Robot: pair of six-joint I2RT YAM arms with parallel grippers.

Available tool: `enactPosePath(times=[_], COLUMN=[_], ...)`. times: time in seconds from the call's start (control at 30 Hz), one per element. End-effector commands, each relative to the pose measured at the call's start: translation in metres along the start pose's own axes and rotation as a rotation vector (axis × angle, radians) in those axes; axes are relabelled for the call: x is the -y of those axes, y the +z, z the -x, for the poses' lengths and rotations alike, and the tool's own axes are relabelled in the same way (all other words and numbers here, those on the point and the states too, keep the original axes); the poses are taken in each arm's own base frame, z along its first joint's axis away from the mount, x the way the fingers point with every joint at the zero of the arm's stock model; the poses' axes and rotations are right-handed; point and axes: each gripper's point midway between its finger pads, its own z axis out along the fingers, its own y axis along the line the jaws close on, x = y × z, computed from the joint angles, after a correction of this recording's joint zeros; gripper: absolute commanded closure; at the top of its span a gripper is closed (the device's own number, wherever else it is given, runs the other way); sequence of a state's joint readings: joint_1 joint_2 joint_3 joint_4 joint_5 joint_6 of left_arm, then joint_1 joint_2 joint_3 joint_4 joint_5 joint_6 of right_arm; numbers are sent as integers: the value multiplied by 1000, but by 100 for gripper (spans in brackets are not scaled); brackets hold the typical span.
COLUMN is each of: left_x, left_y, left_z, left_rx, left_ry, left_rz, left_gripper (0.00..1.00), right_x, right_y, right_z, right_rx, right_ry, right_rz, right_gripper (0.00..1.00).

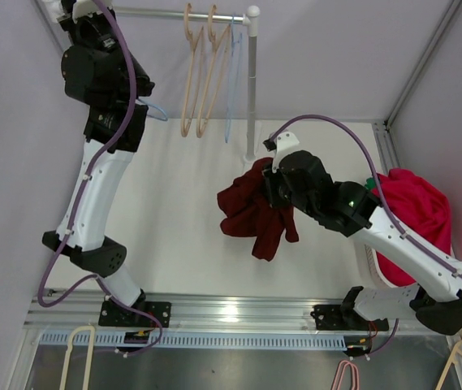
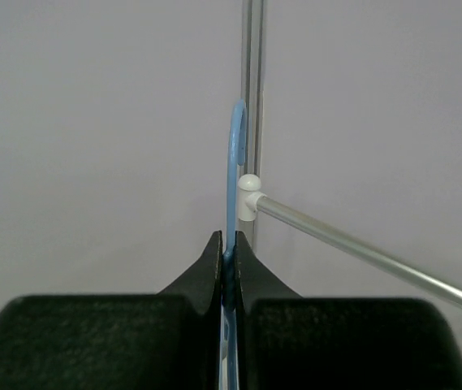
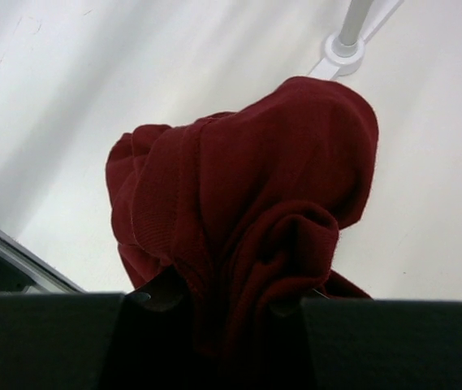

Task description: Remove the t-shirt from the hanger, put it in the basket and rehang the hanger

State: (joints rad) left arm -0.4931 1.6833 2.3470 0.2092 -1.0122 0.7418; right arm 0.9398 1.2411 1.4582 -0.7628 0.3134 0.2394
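Note:
My right gripper [image 1: 273, 192] is shut on a dark red t-shirt [image 1: 252, 215], which hangs bunched above the white table. In the right wrist view the t-shirt [image 3: 247, 187] fills the space between the jaws of the gripper [image 3: 231, 296]; no hanger shows in it. My left gripper [image 1: 141, 104] is raised at the far left near the rail and is shut on a light blue hanger [image 1: 157, 111]. In the left wrist view the gripper [image 2: 230, 252] pinches the blue hanger [image 2: 236, 162] just below its hook.
A metal rail [image 1: 182, 14] on a post [image 1: 252, 89] carries beige hangers [image 1: 198, 73] and a pale blue hanger [image 1: 232, 77]. The rail also shows in the left wrist view [image 2: 360, 252]. A bright red garment pile [image 1: 413, 219] lies at the right. Spare hangers [image 1: 76, 357] lie near the front edge.

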Motion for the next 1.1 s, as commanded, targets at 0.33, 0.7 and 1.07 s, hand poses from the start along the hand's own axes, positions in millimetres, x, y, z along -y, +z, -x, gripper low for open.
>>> enactPosePath(times=[0.33, 0.7, 1.07], left_x=[-12, 19, 56], left_y=[4, 8, -12], left_z=[-2, -39, -28], left_rx=[1, -78, -21], left_ry=[58, 170, 159], left_rz=[72, -93, -489], left_gripper=[99, 99, 99], right_x=[114, 122, 158], right_y=[-156, -187, -239], right_z=[143, 189, 196], right_rx=[546, 659, 741], right_ry=[250, 247, 274], right_rz=[-389, -426, -615], right_gripper=[100, 100, 100])
